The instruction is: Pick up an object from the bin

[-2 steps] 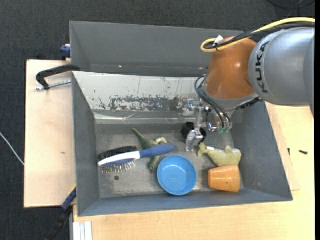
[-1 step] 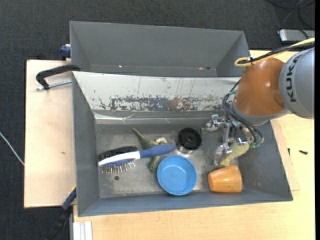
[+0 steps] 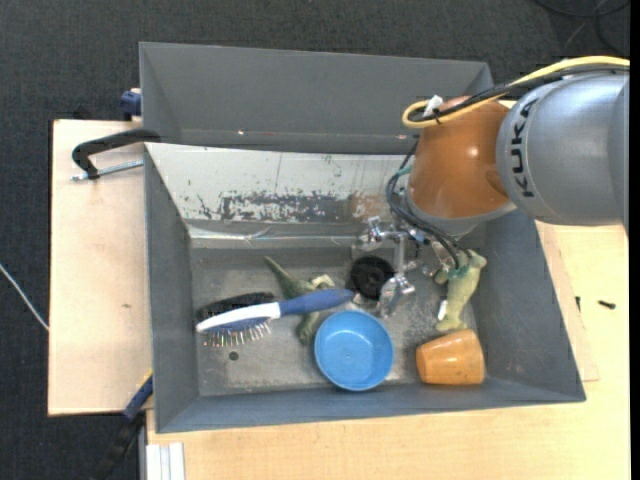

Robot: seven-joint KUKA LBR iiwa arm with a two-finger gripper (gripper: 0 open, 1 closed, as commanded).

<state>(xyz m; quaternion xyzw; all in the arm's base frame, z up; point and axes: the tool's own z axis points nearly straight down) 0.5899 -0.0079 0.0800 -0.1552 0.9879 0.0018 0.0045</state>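
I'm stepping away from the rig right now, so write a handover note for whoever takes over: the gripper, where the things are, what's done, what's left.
Gripper: low in the grey metal bin, right of middle in the view, beside a small black round object. Open or shut cannot be told.
Things: pale yellow-green toy figure just right of it; orange plastic cup front right; blue round plastic bowl front middle; white-and-blue brush and black hairbrush to the left.
Done: arm is in the bin; nothing visibly lifted.
Left: grasp one thing, probably the black round one, and lift it out.
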